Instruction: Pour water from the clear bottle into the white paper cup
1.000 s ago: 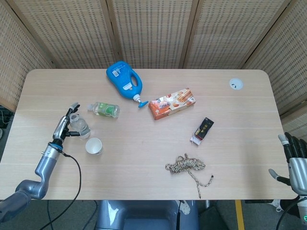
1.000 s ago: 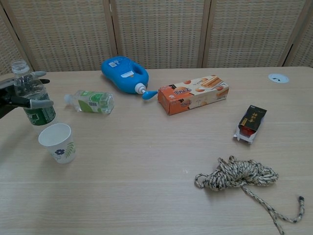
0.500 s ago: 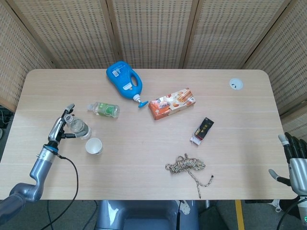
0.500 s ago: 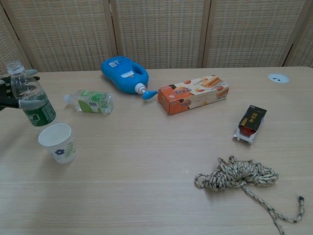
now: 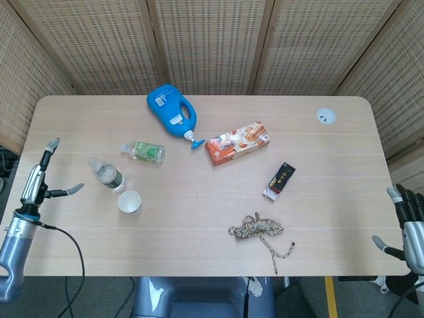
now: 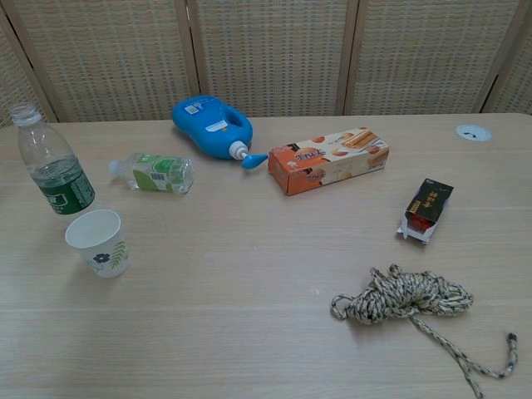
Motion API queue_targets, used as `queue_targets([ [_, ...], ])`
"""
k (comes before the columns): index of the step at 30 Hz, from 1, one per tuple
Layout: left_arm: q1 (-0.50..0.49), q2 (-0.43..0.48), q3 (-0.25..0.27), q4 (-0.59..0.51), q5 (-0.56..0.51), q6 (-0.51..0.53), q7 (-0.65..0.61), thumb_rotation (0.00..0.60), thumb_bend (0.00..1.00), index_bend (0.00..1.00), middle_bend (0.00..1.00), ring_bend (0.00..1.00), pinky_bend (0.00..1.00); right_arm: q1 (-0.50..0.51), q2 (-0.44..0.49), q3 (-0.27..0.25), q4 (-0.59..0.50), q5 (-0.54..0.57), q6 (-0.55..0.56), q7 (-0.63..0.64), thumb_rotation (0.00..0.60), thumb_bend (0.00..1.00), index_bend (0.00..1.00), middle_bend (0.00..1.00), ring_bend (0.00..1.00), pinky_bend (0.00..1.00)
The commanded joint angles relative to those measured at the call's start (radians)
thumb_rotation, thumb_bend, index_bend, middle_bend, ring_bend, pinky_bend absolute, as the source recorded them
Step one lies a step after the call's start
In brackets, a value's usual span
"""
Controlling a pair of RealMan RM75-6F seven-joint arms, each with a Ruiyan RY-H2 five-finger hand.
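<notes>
The clear bottle (image 5: pixel 108 176) (image 6: pixel 52 172), with a green label and no cap, stands upright by itself at the table's left side. Just in front of it sits the white paper cup (image 5: pixel 130 201) (image 6: pixel 100 242), upright. My left hand (image 5: pixel 41 179) is off to the left of the bottle, well apart from it, its fingers spread and holding nothing; the chest view does not show it. My right hand (image 5: pixel 409 222) hangs off the table's right front corner, fingers apart and empty.
A small bottle with a green label (image 5: pixel 144 152) lies on its side behind the cup. A blue jug (image 5: pixel 171 112), a snack box (image 5: pixel 237 142), a dark packet (image 5: pixel 281 179) and a coiled rope (image 5: pixel 260 231) occupy the middle and right.
My left hand has let go of the clear bottle and drawn away to the left, out of the chest view. The bottle stays standing. The right hand barely moved.
</notes>
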Motion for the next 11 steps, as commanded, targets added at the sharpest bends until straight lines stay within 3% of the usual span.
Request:
queue_targets([
  [1, 0.154, 0.192, -0.003, -0.407, -0.120, 0.171, 0.606, 0.600, 0.11, 0.00, 0.00, 0.00, 0.00, -0.001, -0.001, 0.003, 0.004, 0.003, 0.002, 0.002, 0.600, 0.00, 0.00, 0.00, 0.00, 0.00],
  [6, 0.216, 0.249, 0.022, -0.637, -0.136, 0.289, 0.946, 0.600, 0.12, 0.00, 0.00, 0.00, 0.00, -0.002, -0.002, 0.007, 0.009, 0.006, 0.007, 0.008, 0.600, 0.00, 0.00, 0.00, 0.00, 0.00],
  [11, 0.243, 0.281, 0.050, -0.759, -0.125, 0.307, 1.070, 0.600, 0.12, 0.00, 0.00, 0.00, 0.00, -0.006, 0.002, 0.007, 0.011, 0.004, 0.014, 0.019, 0.600, 0.00, 0.00, 0.00, 0.00, 0.00],
])
